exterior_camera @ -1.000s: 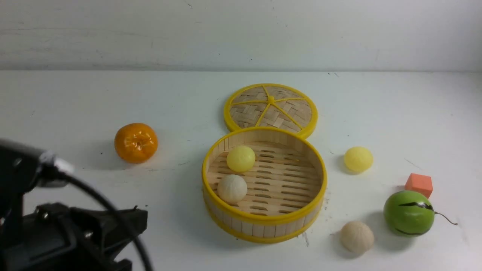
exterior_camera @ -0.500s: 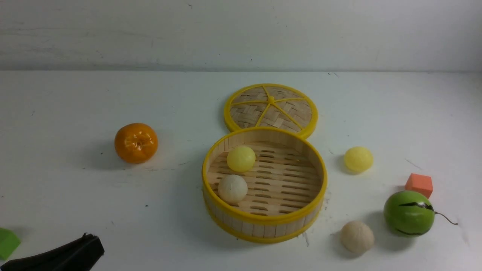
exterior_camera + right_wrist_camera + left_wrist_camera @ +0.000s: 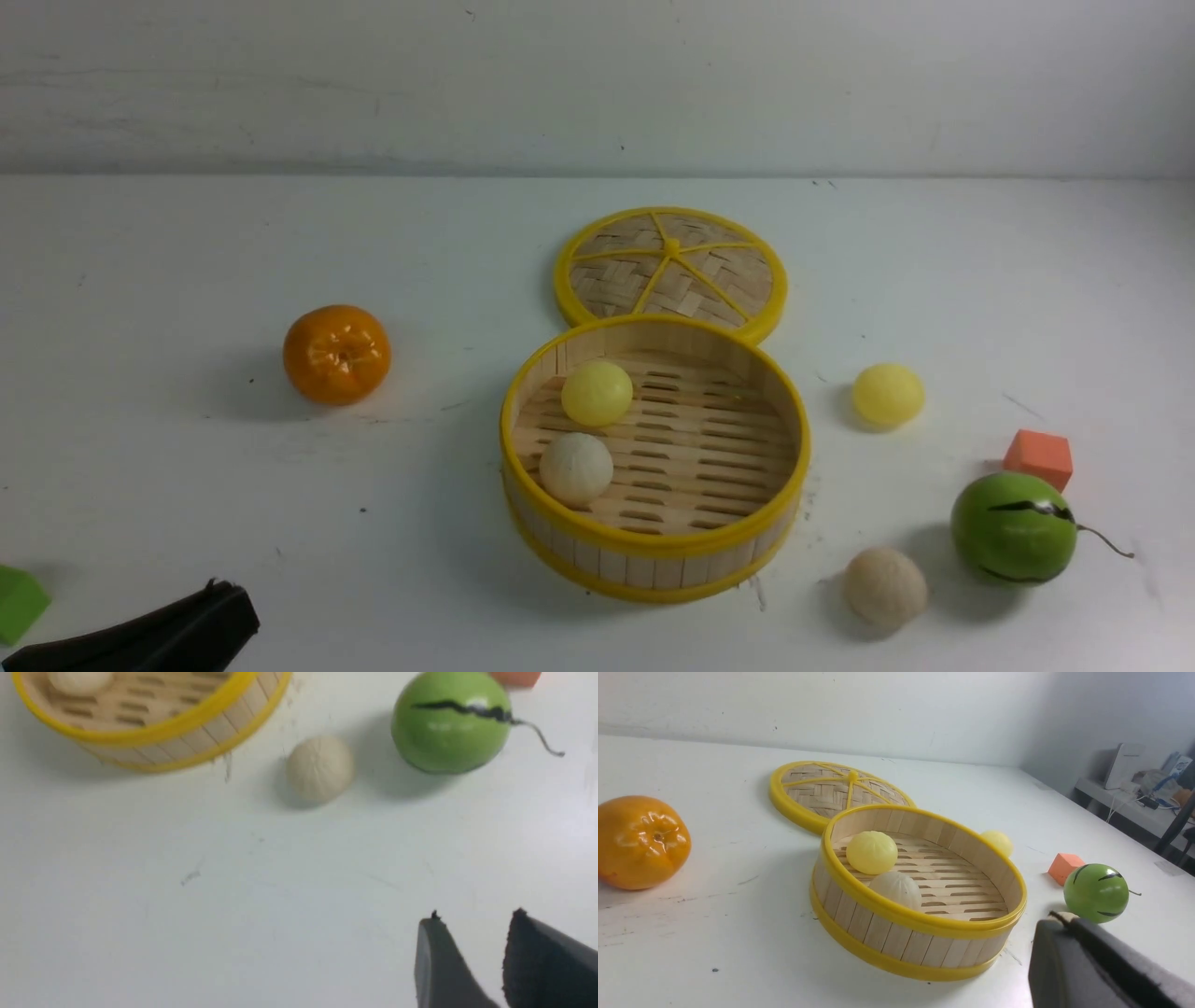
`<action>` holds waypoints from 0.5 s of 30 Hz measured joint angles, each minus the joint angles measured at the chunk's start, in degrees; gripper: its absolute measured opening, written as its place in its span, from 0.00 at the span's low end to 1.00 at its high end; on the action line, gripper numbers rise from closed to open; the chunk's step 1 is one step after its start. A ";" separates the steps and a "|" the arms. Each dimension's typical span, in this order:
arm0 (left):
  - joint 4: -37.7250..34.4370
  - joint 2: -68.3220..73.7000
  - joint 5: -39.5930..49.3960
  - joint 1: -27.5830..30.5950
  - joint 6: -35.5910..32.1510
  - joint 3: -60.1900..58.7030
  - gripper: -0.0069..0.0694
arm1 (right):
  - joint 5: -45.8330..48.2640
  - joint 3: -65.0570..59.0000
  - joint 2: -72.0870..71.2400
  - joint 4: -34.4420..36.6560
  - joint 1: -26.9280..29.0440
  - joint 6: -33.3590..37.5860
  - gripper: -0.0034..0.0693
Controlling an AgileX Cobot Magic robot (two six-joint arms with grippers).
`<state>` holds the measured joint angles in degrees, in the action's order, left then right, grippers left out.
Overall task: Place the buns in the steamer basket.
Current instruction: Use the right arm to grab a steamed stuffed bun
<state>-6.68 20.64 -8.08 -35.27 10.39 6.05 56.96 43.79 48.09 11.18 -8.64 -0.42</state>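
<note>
Inside the basket (image 3: pixel 653 541), both buns (image 3: pixel 577 469) remain.

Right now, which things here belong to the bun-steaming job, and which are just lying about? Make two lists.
Job:
- two yellow buns
- two beige buns
- steamer basket

Lying about:
- orange fruit
- green ball
- orange-red block

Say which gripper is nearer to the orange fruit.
Left: the left gripper is in front of the orange fruit; the right gripper is beyond the steamer basket, far to its right.
</note>
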 joint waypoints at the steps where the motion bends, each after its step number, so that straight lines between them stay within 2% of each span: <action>1: 0.00 0.00 0.00 0.00 0.00 0.00 0.07 | 0.89 1.83 4.19 0.27 -0.64 0.42 0.35; 6: 0.00 0.00 0.05 0.00 0.00 -0.05 0.07 | 1.53 6.95 18.65 1.07 -5.46 1.45 0.35; 11: 0.00 0.00 0.51 0.00 0.00 -0.32 0.07 | -2.23 13.61 32.54 0.00 -12.07 1.15 0.35; 15: 0.00 0.00 0.60 0.00 0.00 -0.32 0.07 | -5.21 17.43 40.02 -1.43 -13.59 -0.60 0.35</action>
<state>-6.68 20.64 -7.48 -35.27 10.39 5.73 51.75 61.23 88.11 9.74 -22.23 -1.02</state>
